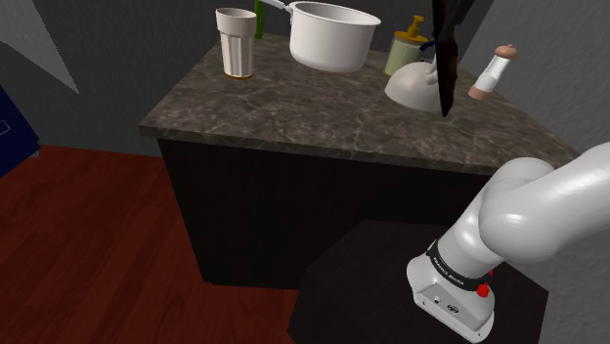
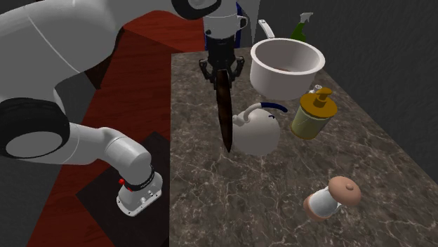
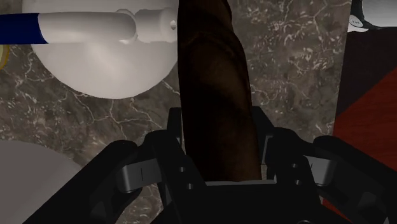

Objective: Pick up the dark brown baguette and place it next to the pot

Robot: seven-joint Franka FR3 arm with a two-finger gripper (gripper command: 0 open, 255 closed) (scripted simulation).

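The dark brown baguette (image 2: 224,109) hangs nearly upright over the marble counter (image 2: 210,200), my gripper (image 2: 222,70) shut on its upper end. Its lower tip hovers beside the white kettle (image 2: 258,132). In the wrist view the black fingers (image 3: 175,137) clasp the baguette (image 3: 213,89) on both sides, with the kettle (image 3: 102,60) just past it. The white pot (image 2: 284,67) stands behind the kettle, to the second exterior view's right of the gripper. In the shoulder view the baguette (image 1: 446,64) dangles in front of the kettle (image 1: 413,86), right of the pot (image 1: 332,37).
A ribbed cup (image 1: 236,41) stands at the counter's far left corner in the shoulder view, a green bottle (image 1: 260,18) behind it. A yellow soap dispenser (image 2: 314,114) sits next to the kettle, and a pepper mill (image 2: 331,198) lies nearer the counter's end. Red wooden floor (image 1: 88,244) lies below.
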